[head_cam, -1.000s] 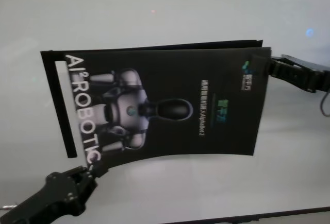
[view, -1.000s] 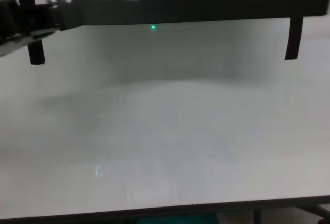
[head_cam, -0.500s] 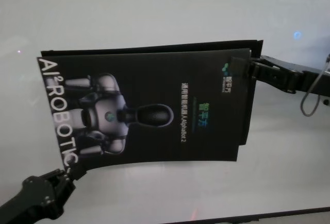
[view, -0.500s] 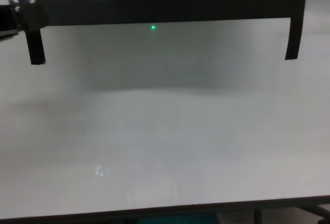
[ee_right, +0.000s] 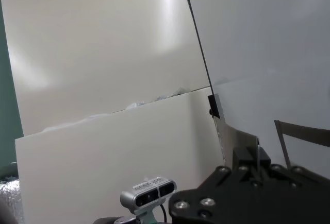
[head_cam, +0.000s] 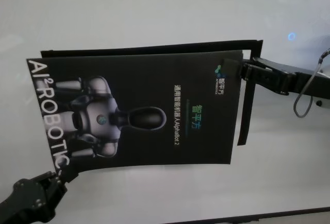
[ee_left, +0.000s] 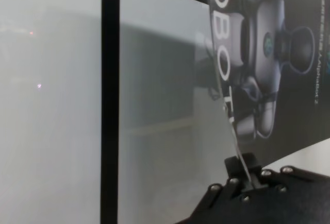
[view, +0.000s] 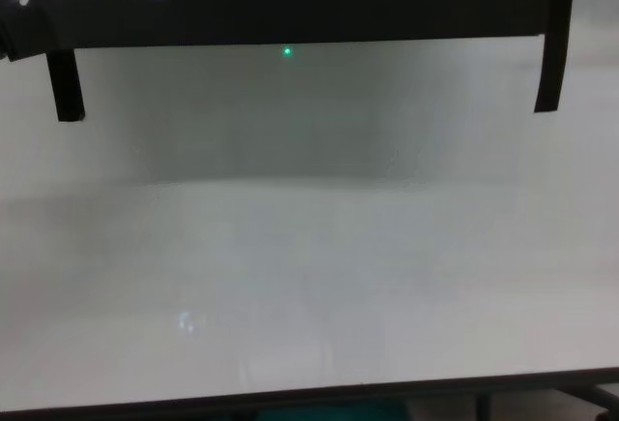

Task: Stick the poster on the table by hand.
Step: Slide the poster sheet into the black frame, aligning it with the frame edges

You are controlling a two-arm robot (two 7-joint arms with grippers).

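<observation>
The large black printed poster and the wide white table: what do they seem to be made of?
The large black printed poster looks like thin glossy paper or coated card: it curves between the left gripper and the right gripper, and it shows a sheen. The wide white table looks like smooth, faintly glossy laminate or painted board; which one cannot be told.

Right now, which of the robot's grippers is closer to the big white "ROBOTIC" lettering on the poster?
Left. The left gripper pinches the poster corner beside the lettering; the right gripper clamps the opposite edge.
</observation>
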